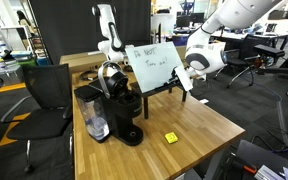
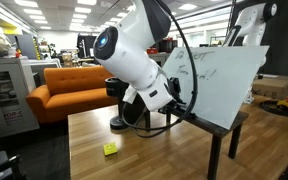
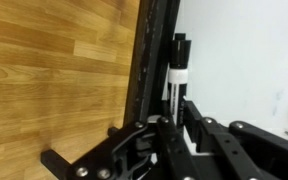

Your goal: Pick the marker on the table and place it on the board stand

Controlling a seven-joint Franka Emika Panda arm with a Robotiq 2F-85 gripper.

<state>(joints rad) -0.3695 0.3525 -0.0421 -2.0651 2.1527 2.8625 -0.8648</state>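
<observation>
In the wrist view the marker (image 3: 176, 75), with a black cap and a white-and-black body, lies along the black ledge of the board stand (image 3: 156, 40), against the white board. My gripper (image 3: 174, 118) is shut on the marker's near end. In both exterior views the gripper (image 1: 185, 86) (image 2: 174, 101) is at the lower edge of the board stand (image 1: 154, 62) (image 2: 222, 85), above the light-wood table (image 1: 189, 125) (image 2: 144, 155). The marker itself is hidden in both exterior views.
A small yellow block (image 1: 170, 137) (image 2: 110, 148) lies on the table. A black coffee machine (image 1: 122, 112) stands at the table's left side. A black office chair (image 1: 44, 100) is beside the table. An orange sofa (image 2: 69, 88) stands behind.
</observation>
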